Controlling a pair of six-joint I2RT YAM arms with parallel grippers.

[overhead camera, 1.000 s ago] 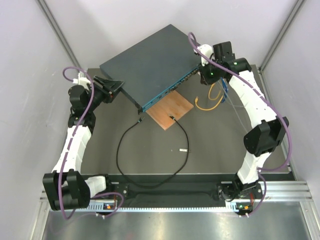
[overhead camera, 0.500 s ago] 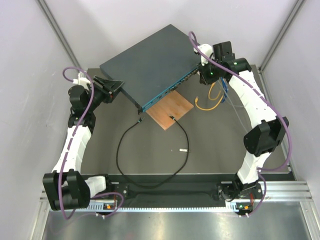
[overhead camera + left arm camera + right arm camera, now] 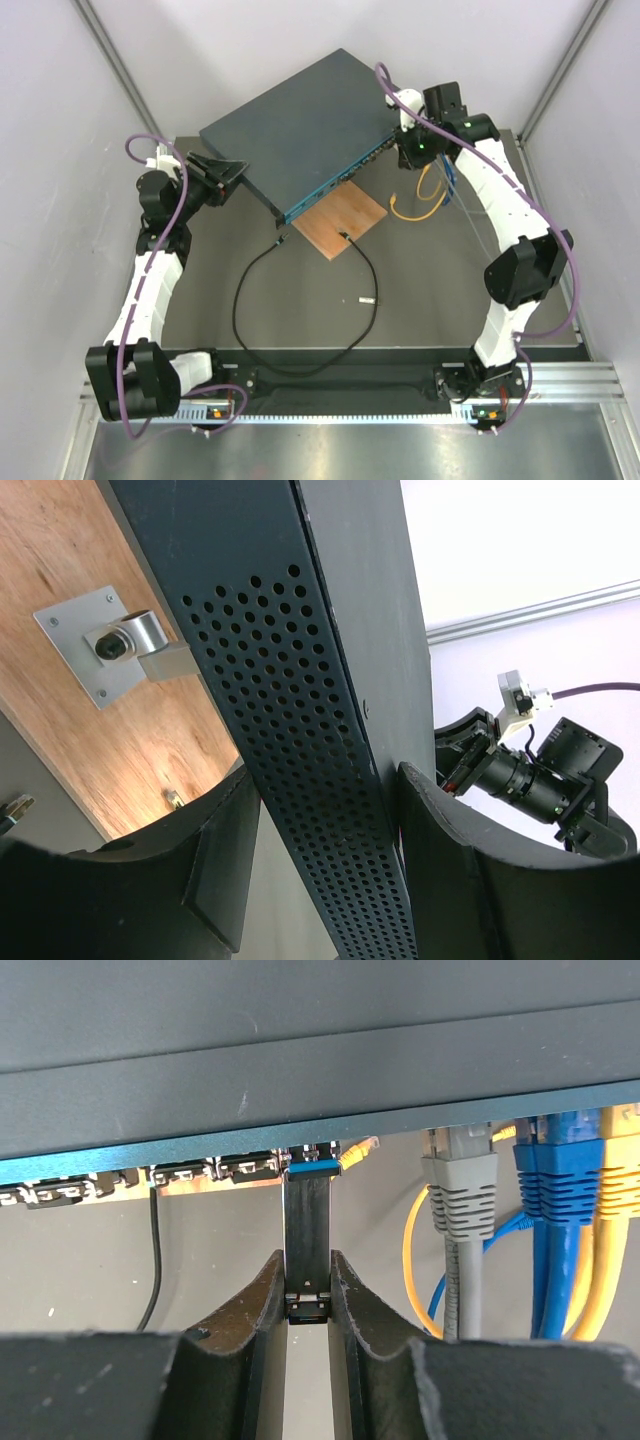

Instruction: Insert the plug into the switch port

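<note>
Dark counter [image 3: 440, 290], switch [image 3: 300, 125] angled at upper centre. The left gripper [image 3: 328, 810] has its jaws clamped across the switch's perforated side, likely bracing it. The right gripper [image 3: 308, 1270] jaws pinch a dark stick [image 3: 307, 1215] at the port row [image 3: 240, 1168]. A cable end lies loose just below the switch's lower corner.

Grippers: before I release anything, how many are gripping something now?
2. The left gripper clamps the switch by its perforated side; the right gripper pinches a black module at the switch's teal front. Neither grip is hidden.
</note>
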